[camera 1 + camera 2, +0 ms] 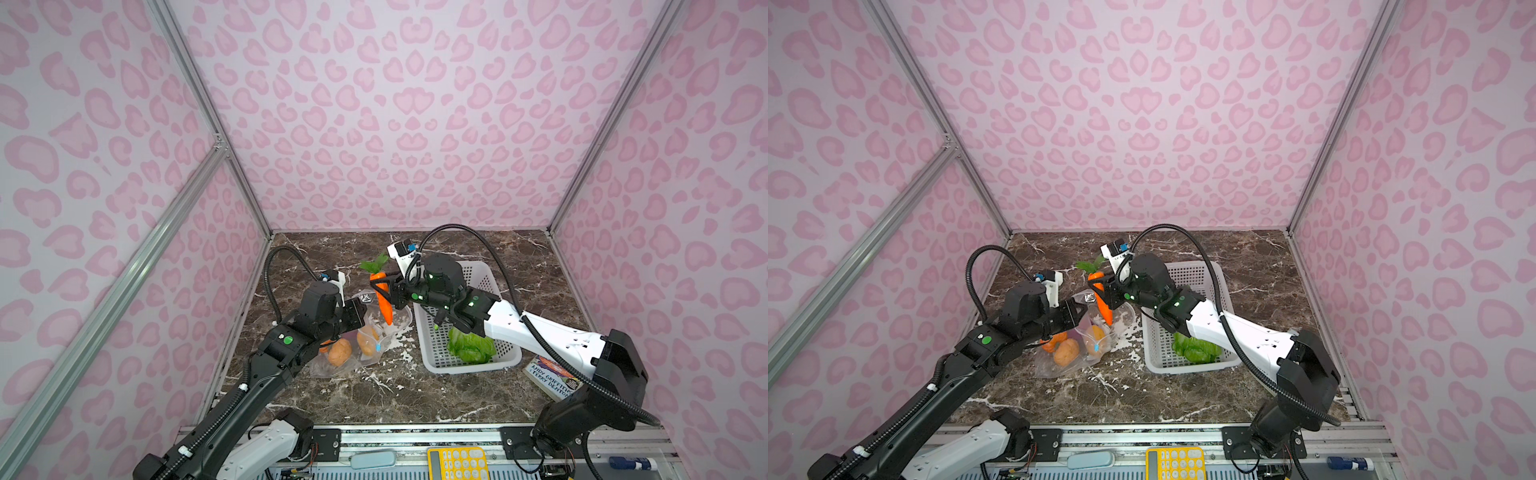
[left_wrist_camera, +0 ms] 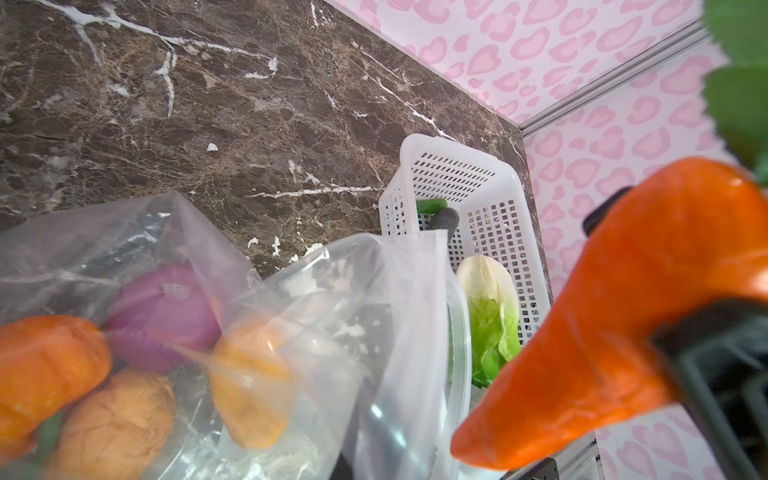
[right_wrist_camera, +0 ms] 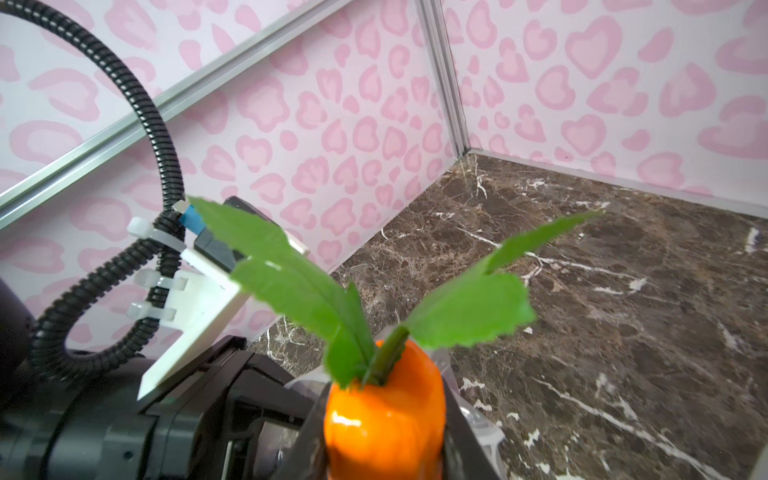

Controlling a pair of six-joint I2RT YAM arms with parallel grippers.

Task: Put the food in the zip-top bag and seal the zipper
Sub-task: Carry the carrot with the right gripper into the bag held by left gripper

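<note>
Right at the near edge sits a yellow calculator (image 1: 457,463), with a book (image 1: 548,379) lying just beside the white basket (image 1: 469,368), and the cabbage (image 1: 471,347) rests with other food in that basket. Left of it, the zip-top bag (image 1: 332,369) lies on the marble table (image 1: 415,395), two potatoes (image 1: 340,352), the pumpkin (image 1: 1054,340) and the purple onion (image 2: 166,316) already inside, blue zipper tab (image 1: 378,345) on its side. The left gripper (image 1: 360,308) is clamped tight on the bag's raised rim, mouth held up. Just beyond, the right gripper (image 1: 384,292) grips the carrot (image 1: 385,308) mid-body, leaves up, tip down at the mouth. Inside or just over it, hard to tell.
</note>
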